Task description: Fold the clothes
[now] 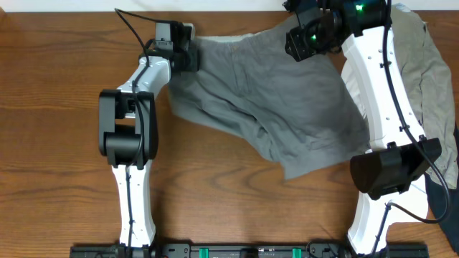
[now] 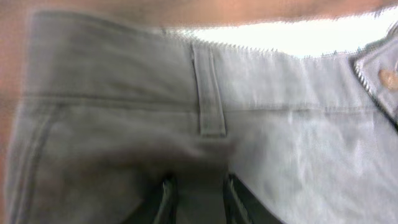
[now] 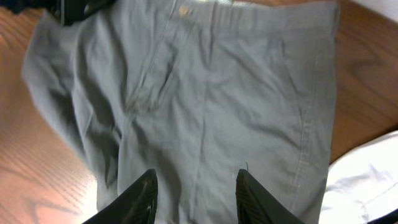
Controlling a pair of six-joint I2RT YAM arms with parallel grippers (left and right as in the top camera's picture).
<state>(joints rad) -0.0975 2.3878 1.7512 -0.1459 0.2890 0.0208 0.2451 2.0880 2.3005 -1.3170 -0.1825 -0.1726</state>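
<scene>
The mid-grey shorts (image 1: 272,107) lie spread and slanted across the table, waistband toward the far edge. My left gripper (image 1: 188,56) is at the shorts' far left waistband corner. In the left wrist view its fingers (image 2: 196,199) are parted over the grey cloth (image 2: 124,143) just below a belt loop (image 2: 210,93). My right gripper (image 1: 310,39) hovers above the far right part of the waistband. In the right wrist view its fingers (image 3: 194,193) are spread apart and empty over the shorts (image 3: 217,93).
A khaki-tan garment (image 1: 430,72) lies at the right, partly under the right arm, with a navy one (image 1: 450,193) at the right edge. Something white (image 3: 367,180) shows at the right wrist view's lower right. Bare wood (image 1: 50,129) lies left and in front.
</scene>
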